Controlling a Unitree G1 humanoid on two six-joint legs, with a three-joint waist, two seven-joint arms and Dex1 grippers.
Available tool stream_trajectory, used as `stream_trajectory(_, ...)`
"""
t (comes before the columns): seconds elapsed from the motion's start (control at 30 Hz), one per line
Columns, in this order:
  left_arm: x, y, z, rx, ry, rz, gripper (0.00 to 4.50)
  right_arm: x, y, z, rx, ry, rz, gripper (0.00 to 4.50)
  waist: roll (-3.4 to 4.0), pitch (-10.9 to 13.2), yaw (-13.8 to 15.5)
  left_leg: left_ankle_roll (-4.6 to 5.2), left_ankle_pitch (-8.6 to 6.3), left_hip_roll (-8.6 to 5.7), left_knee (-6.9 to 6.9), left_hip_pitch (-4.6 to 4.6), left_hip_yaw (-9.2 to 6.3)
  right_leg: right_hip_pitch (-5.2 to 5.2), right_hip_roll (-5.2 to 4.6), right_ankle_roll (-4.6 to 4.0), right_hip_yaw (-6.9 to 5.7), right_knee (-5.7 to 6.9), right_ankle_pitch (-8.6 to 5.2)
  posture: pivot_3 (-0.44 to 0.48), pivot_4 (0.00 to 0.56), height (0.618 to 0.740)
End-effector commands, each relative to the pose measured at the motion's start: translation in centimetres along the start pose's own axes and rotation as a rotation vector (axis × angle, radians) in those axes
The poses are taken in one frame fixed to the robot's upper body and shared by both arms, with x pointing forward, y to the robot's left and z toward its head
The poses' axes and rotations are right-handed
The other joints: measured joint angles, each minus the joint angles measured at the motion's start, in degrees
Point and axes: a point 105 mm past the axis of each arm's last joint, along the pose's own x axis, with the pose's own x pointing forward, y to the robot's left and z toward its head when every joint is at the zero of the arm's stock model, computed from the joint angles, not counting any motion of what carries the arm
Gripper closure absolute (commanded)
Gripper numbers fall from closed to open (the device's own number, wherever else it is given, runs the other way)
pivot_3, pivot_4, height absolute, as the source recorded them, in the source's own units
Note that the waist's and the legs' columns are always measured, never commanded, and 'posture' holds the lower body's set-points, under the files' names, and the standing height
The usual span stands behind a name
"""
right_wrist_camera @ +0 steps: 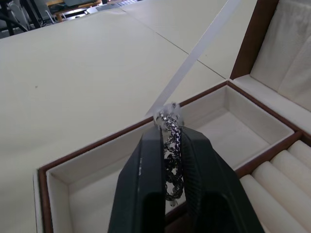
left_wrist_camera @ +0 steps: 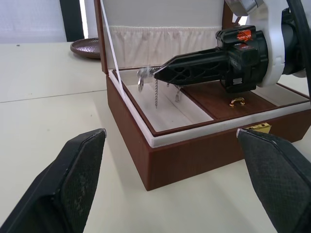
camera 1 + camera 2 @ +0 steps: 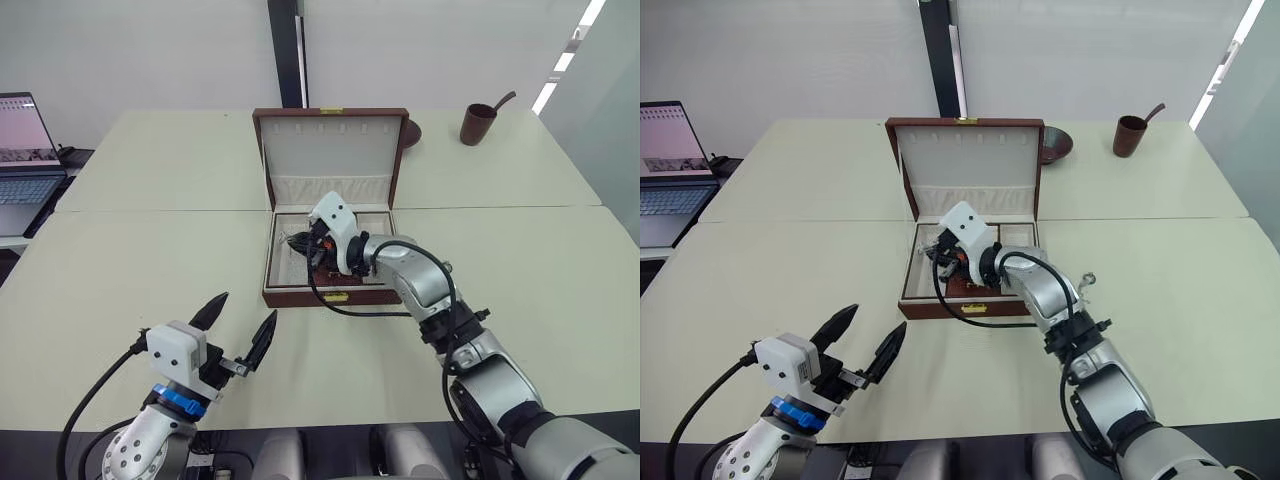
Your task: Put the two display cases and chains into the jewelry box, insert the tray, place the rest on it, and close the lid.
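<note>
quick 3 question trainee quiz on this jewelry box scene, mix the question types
1. True or false: the lid of the jewelry box is shut.
2. What does the right gripper hold? A) a cup B) chains C) nothing
3. Fill in: the left gripper is ____ and holds nothing.

Key: 1 false, the lid stands open. 2 B, held over a cream compartment of the tray seated in the box. 3 open.
</note>
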Motion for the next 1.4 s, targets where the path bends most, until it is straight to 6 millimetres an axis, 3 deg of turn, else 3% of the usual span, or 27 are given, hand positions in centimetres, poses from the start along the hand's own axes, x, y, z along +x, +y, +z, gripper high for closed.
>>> stream_trajectory(0.03,0.2,-0.3,1.0,0.023,-0.030,-0.017,0.00,-0.5,0.3,3.7,-0.032,-0.125,0.017,2.83,0.00,0.0,0.0,0.00,0.00,0.00,0.00,0.00,0.00,0.00,0.00,0.00,0.00,0.00,0.00,0.000,0.150,0.740)
stream_trajectory(0.23,0.5,-0.2,0.9,0.040,-0.026,-0.049,0.00,-1.8,-0.4,4.4,-0.033,-0.163,0.011,1.10,0.01,0.0,0.0,0.00,0.00,0.00,0.00,0.00,-0.01,0.00,0.00,0.00,-0.01,0.00,0.00,0.000,0.150,0.740)
stream_trajectory(0.33,0.8,0.2,0.7,0.037,-0.018,-0.047,0.00,-3.3,-1.0,4.1,-0.049,-0.175,0.021,0.08,0.01,0.0,0.0,0.00,0.00,-0.01,0.00,-0.01,-0.01,0.00,0.00,0.00,-0.01,0.00,0.00,0.000,0.150,0.740)
stream_trajectory(0.57,0.9,1.9,0.3,0.016,0.034,-0.069,0.00,-10.3,-4.0,1.3,-0.100,-0.145,-0.009,0.03,-0.01,0.1,0.2,0.00,0.00,-0.08,0.02,-0.06,-0.03,0.03,-0.10,0.01,-0.07,-0.04,0.00,0.000,0.150,0.740)
stream_trajectory(0.67,0.8,3.1,-0.2,0.024,0.083,-0.108,0.00,-14.7,-6.0,-1.0,-0.117,-0.083,-0.075,0.03,0.02,0.1,0.2,0.00,0.00,-0.05,0.00,-0.04,-0.07,0.03,-0.05,-0.01,-0.11,-0.03,-0.02,0.000,0.150,0.740)
stream_trajectory(0.77,0.8,5.3,-0.4,0.057,0.119,-0.114,0.00,-19.2,-7.7,-3.6,-0.091,-0.015,-0.156,0.03,0.03,0.2,0.4,0.00,0.00,-0.04,0.00,-0.05,-0.08,0.03,-0.01,-0.03,-0.11,-0.02,-0.03,0.000,0.150,0.740)
stream_trajectory(1.0,0.4,10.5,-0.8,0.079,0.200,-0.097,0.00,-26.5,-9.6,-6.6,-0.047,0.066,-0.340,0.03,0.08,0.3,0.0,0.01,0.00,0.01,0.00,0.03,0.03,0.04,0.05,-0.03,-0.01,-0.01,-0.03,0.000,0.150,0.740)
stream_trajectory(1.2,0.4,13.9,-0.1,0.109,0.191,-0.023,0.00,-30.4,-9.9,-8.9,-0.002,0.111,-0.474,0.03,0.05,0.3,0.2,0.00,0.00,0.00,0.01,0.01,0.03,0.04,0.02,-0.02,0.00,-0.02,-0.03,0.000,0.150,0.740)
stream_trajectory(1.4,0.5,14.7,0.2,0.118,0.176,0.012,0.00,-32.5,-10.1,-10.7,0.036,0.121,-0.583,0.03,0.04,0.3,0.2,0.00,0.00,-0.01,0.00,0.01,0.03,0.06,0.00,-0.01,0.00,-0.02,-0.02,0.000,0.150,0.740)
